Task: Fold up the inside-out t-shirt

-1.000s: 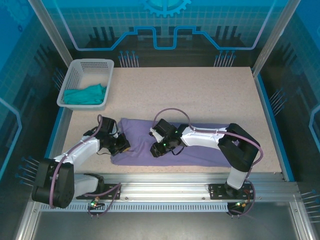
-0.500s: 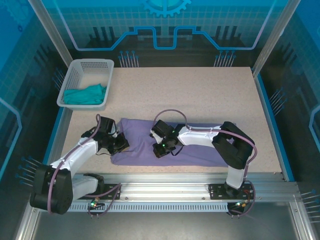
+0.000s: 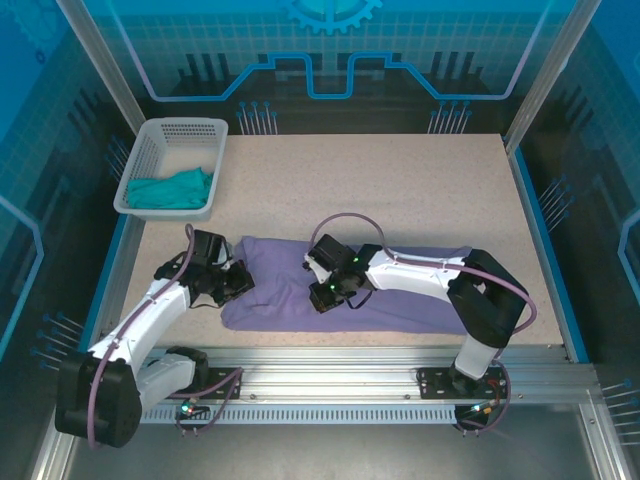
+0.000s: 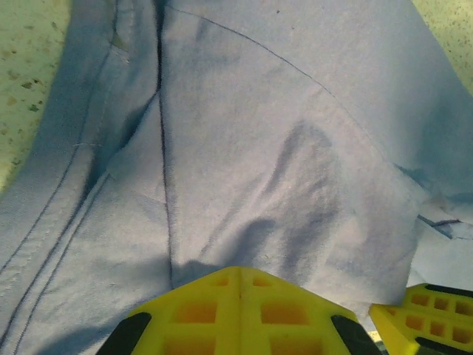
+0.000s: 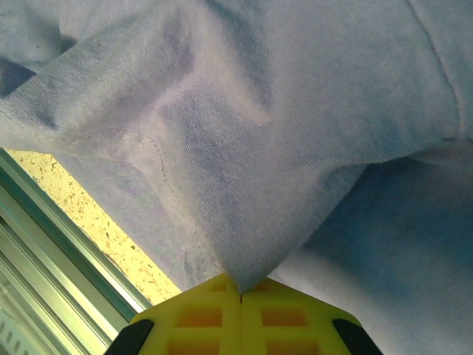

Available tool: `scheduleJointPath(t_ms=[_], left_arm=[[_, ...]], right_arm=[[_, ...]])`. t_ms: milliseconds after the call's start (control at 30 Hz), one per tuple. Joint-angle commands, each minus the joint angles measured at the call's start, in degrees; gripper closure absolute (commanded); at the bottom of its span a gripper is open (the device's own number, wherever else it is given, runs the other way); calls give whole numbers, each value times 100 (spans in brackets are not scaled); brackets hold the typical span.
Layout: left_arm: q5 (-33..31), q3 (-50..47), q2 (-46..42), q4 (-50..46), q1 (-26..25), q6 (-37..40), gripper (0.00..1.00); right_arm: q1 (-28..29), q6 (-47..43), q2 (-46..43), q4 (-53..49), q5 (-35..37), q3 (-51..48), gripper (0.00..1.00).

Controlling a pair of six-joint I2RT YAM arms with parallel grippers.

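Lavender t-shirt [image 3: 275,285] | long axis left-right | along table [image 3: 400,180] near edge

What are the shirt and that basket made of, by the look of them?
T-shirt: soft knit cloth, likely cotton jersey, matte; a fine knit grain and stitched seams show. Basket: probably rigid plastic, white, with a moulded lattice wall.

The t-shirt [image 3: 275,285] is lavender cloth with exposed seams. It lies in a wide band at 6 o'clock from the table [image 3: 400,190] centre, long axis running 9 to 3 o'clock. Surface wrinkled, with one spot drawn into a peak.
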Motion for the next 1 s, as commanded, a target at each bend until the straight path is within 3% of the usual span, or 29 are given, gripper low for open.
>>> scheduleJointPath(t_ms=[0,133,300,533,733,867,967], left_arm=[[-164,115,-3,-77,-32,129,100],[-269,162,-3,-84,-32,203,100],[-573,183,20,-130,-32,317,94],[-1422,143,-160,106,-31,298,52],[-1834,-42,27,747,100,212,26],[-1755,33,582,1230,257,446,14],[-1652,183,1125,1344,258,675,8]], right_arm=[[-116,-70,-101,-415,-86,-63,100],[-156,-106,39,-608,-20,-40,100],[-232,-162,218,-957,256,157,92],[-263,-683,-70,-910,106,398,66],[-87,-706,43,164,94,410,65],[-194,-490,490,487,609,401,67],[-304,-396,868,637,455,367,70]])
